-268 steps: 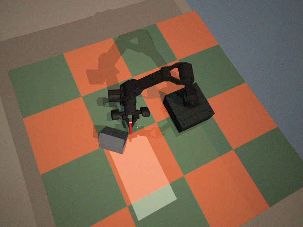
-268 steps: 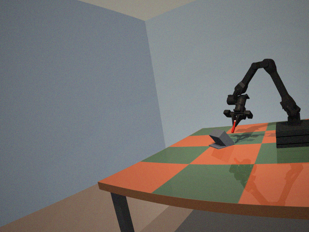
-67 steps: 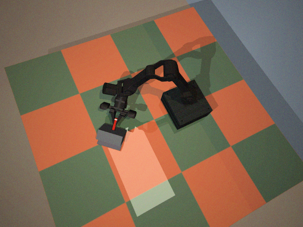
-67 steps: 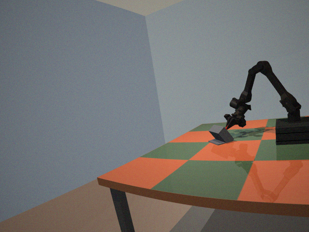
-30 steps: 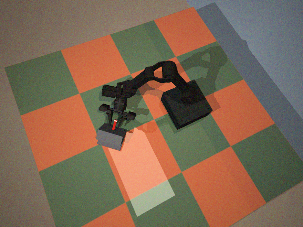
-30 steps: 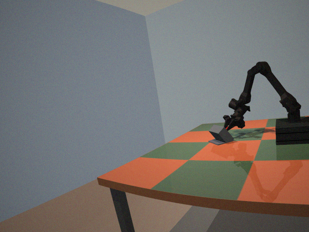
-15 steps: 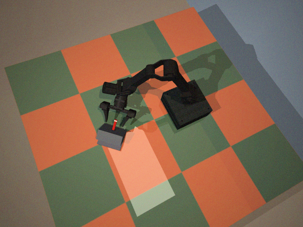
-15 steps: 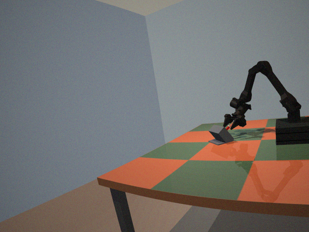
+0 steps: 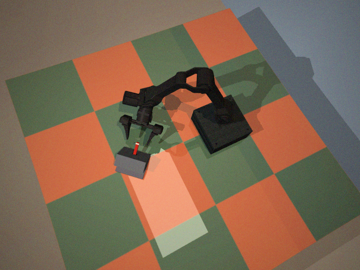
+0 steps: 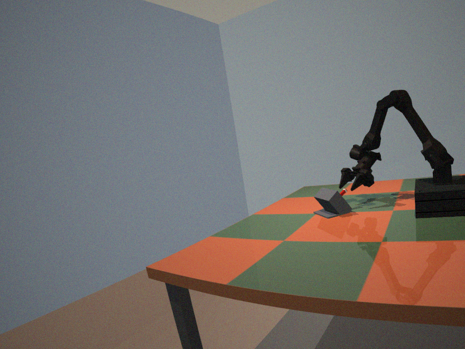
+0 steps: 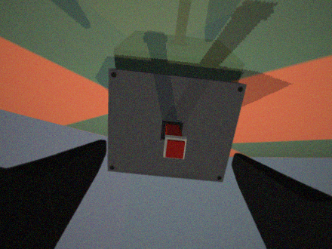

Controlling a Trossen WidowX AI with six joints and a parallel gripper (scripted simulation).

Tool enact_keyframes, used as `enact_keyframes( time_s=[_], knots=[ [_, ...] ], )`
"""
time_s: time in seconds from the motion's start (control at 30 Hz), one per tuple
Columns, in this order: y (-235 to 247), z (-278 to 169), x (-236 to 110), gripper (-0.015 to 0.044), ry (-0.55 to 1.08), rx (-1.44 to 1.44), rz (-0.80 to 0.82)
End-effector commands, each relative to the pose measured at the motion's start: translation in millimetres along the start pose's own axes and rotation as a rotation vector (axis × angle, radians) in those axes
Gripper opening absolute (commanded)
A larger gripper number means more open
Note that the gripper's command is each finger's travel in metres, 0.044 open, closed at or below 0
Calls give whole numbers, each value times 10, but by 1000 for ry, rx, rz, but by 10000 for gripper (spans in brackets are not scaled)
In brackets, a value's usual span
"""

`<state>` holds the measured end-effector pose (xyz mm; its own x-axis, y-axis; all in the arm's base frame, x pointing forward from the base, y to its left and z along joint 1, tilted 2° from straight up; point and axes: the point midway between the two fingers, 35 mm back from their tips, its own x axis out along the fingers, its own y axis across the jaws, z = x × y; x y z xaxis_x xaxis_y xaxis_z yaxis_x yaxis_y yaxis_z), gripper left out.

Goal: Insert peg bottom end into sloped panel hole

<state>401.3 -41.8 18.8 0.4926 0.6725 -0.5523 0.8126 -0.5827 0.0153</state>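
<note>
1. Red peg sits in the hole of the grey sloped panel on the desk.
2. Jaws spread wide, holding nothing, hovering just behind the peg's free end.

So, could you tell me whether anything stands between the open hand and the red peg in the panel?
Nothing visible does. The hand is open and empty, apart from the red peg, which sits in the hole of the grey sloped panel; only open space lies between them.

Blue-grey walls, tan floor, orange-and-green chequered table on dark legs.
</note>
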Motion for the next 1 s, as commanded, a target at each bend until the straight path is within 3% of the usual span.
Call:
enact_keyframes(
  time_s=[0.0, 0.97],
  knots=[
    [14, -5, -86, 440, 2, -6, 0],
    [10, 37, -574, 440, 2, 3, 1]
  ],
)
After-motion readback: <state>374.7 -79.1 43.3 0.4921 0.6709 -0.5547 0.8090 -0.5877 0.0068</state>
